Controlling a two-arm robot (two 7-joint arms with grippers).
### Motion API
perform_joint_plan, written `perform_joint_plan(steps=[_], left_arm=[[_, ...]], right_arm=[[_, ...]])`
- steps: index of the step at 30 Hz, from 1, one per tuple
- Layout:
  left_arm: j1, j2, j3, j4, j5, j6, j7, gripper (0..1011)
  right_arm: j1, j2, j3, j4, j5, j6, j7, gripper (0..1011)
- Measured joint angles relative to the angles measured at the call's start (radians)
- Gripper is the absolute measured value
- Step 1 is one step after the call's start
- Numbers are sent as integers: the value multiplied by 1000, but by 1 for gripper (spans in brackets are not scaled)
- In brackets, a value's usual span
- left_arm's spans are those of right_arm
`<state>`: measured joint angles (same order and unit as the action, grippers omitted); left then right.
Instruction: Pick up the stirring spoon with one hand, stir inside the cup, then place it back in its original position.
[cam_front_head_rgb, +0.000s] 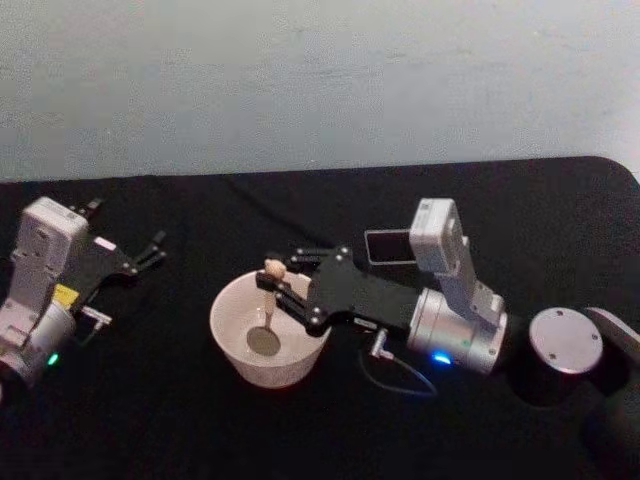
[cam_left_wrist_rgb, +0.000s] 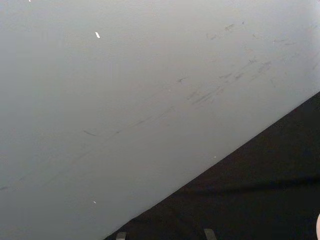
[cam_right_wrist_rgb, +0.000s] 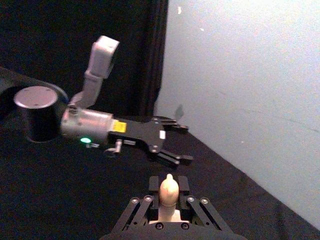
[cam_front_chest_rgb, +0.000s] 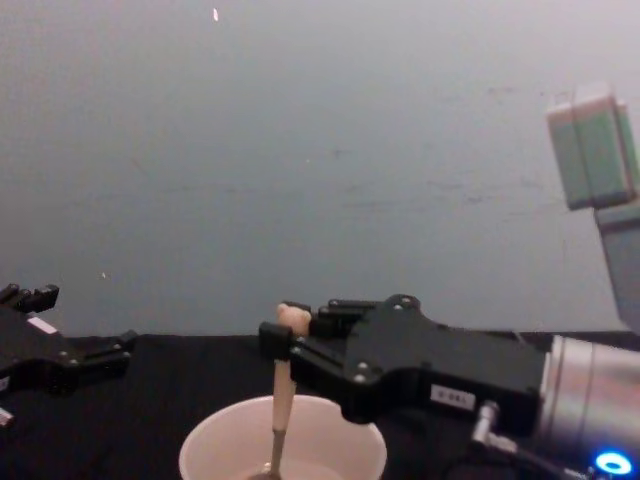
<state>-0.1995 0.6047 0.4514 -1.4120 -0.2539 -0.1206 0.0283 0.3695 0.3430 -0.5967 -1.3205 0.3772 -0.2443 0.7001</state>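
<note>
The cream-white cup (cam_front_head_rgb: 232, 345) (cam_front_chest_rgb: 345, 440) stands at the table's middle. The stirring spoon (cam_front_head_rgb: 268, 312) (cam_front_chest_rgb: 282, 400) stands nearly upright in it, its round bowl down near the cup's bottom. My right gripper (cam_front_head_rgb: 277, 284) (cam_front_chest_rgb: 283, 338) (cam_right_wrist_rgb: 168, 196) reaches in from the right above the cup and is shut on the pale handle just under the bear head (cam_right_wrist_rgb: 168, 188). The dark square holder (cam_front_head_rgb: 388, 247) stands behind the right wrist. My left gripper (cam_front_head_rgb: 152, 250) (cam_right_wrist_rgb: 175, 142) (cam_front_chest_rgb: 70, 325) rests open at the table's left, apart from the cup.
A dark cylinder with a silver top (cam_front_head_rgb: 565, 342) stands at the right, and a like one (cam_right_wrist_rgb: 36, 112) stands beyond the left arm. A thin cable (cam_front_head_rgb: 400, 375) loops above the black table in front of the right arm. A pale wall runs behind.
</note>
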Motion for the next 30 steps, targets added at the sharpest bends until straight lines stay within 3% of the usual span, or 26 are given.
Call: perform_joint_plan(steps=[6,19,30], left_arm=[[0,0,0,0,0,0,0,1001],[0,0,0,0,0,0,0,1001],[0,0,0,0,0,0,0,1001]], right_arm=[[23,-26,12,40,-16,-2,-40,215],[27,-33,33,56,-31,-2,-61,215],[-6,12,58,13,-36,-13,-56,215]])
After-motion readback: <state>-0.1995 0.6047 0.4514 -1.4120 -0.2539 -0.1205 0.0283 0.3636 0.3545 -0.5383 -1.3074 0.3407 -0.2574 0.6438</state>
